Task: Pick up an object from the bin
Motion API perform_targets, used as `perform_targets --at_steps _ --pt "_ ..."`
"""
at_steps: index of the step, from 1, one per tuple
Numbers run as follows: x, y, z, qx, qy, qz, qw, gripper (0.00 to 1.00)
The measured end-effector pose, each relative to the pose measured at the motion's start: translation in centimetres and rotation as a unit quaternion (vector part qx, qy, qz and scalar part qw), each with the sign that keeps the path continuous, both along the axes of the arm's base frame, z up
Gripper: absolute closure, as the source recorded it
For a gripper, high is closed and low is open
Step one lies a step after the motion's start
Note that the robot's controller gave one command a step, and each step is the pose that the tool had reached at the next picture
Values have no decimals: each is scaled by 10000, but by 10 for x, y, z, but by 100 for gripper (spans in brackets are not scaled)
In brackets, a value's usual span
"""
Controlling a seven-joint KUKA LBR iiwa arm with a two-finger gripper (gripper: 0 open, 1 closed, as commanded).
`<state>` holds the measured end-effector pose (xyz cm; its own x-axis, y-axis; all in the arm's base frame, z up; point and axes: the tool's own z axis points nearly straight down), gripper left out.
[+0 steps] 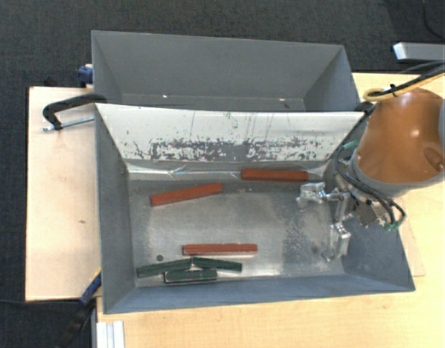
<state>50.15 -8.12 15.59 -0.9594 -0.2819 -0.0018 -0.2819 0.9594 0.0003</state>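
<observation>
Two or three dark green flat bars [190, 267] lie heaped together at the lower left of the grey metal bin [110, 216], close to its near wall. Just above and to their right rests a reddish-brown flat bar [219, 249], lying level and touching the top of the heap. Higher up, left of centre, a second reddish-brown bar [186, 194] lies slightly tilted on the scuffed floor, apart from the rest. A third reddish-brown bar [275, 174] sits right of centre, hard against the foot of the far wall.

At the right of the frame the robot's gripper [330, 222] hangs low over bare floor beneath its orange wrist cover [400, 147] — the third bar is the nearest piece, up and to its left, and almost touching in this view. Whether the gripper stands wide or narrow cannot be told from this angle.

By the look of it, the pick is not yet made: every bar lies on the bin floor and none is raised. Choosing a bar, closing on it and lifting it clear all appear to be left to do.
</observation>
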Motion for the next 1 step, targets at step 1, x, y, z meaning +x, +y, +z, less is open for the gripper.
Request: perform_targets --at_steps 1 --pt "3 15 -23 -19 -40 456 9990 0"
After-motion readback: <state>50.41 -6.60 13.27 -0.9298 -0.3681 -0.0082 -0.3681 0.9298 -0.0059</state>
